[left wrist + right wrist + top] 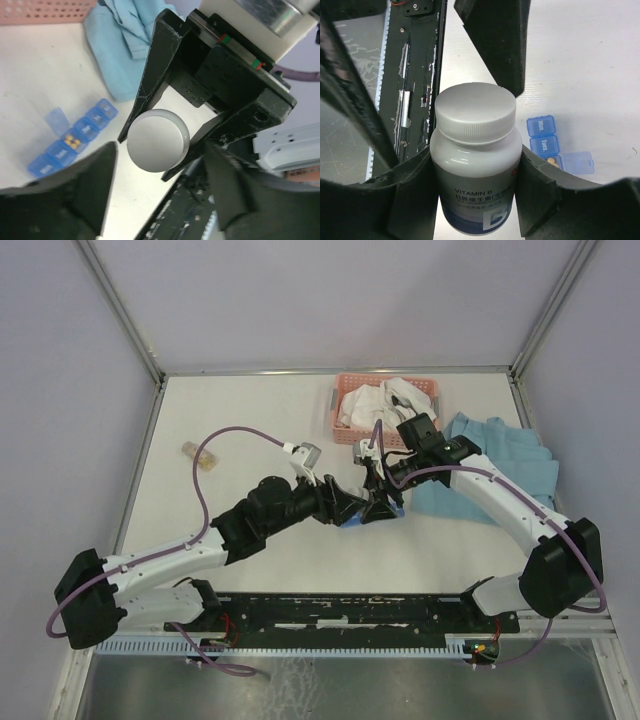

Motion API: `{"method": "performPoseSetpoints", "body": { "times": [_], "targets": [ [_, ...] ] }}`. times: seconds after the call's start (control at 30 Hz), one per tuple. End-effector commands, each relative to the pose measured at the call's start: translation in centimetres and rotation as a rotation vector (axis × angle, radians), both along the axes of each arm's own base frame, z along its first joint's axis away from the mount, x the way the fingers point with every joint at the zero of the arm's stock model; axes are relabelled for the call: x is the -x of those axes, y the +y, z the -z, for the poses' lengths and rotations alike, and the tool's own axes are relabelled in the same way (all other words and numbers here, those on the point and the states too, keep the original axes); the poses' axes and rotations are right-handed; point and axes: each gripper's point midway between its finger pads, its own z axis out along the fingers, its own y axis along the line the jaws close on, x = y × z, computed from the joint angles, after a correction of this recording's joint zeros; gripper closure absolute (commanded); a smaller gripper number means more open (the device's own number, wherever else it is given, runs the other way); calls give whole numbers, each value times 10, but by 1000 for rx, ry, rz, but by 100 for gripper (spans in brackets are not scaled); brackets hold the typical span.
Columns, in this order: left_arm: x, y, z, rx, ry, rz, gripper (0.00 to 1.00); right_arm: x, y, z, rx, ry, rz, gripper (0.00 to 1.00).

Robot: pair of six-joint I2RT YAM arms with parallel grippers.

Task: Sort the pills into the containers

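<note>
A white vitamin bottle (476,175) with a white screw cap (157,141) hangs above the table, and my right gripper (476,172) is shut on its body. My left gripper (161,148) is open around the cap, its fingers (80,195) standing off on either side without touching it. The containers are a blue pill-organiser strip (60,152) lying on the table below. One compartment has its lid (580,162) flipped open and holds a few yellow pills (71,142). In the top view both grippers meet at mid-table over the strip (352,523).
A pink basket (345,390) of white cloth stands at the back. A light blue cloth (500,465) lies right of the grippers. A small clear bottle (200,455) lies at the left. A black rail (360,615) runs along the near edge.
</note>
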Motion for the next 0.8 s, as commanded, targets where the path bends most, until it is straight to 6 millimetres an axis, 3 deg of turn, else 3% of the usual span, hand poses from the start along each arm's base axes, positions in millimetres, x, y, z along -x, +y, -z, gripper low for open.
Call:
{"method": "performPoseSetpoints", "body": {
  "times": [0.0,0.07,0.2,0.47,0.67,0.77],
  "targets": [
    [-6,13,-38,56,-54,-80,7,-1,5,-19,-53,-56,-7,99],
    [-7,21,-42,76,-46,-119,0,-4,4,-18,-42,-84,1,99],
    [-6,22,-45,107,-26,-123,0,-5,4,-16,-27,-121,5,99],
    [-12,4,-40,90,49,-118,17,-4,5,-12,-3,-149,-1,99],
    [-12,-7,-33,76,73,-89,35,-6,5,-9,7,-156,0,99],
    [-11,-7,-30,70,83,-84,39,-8,5,-8,14,-159,8,99]
  ]
}}
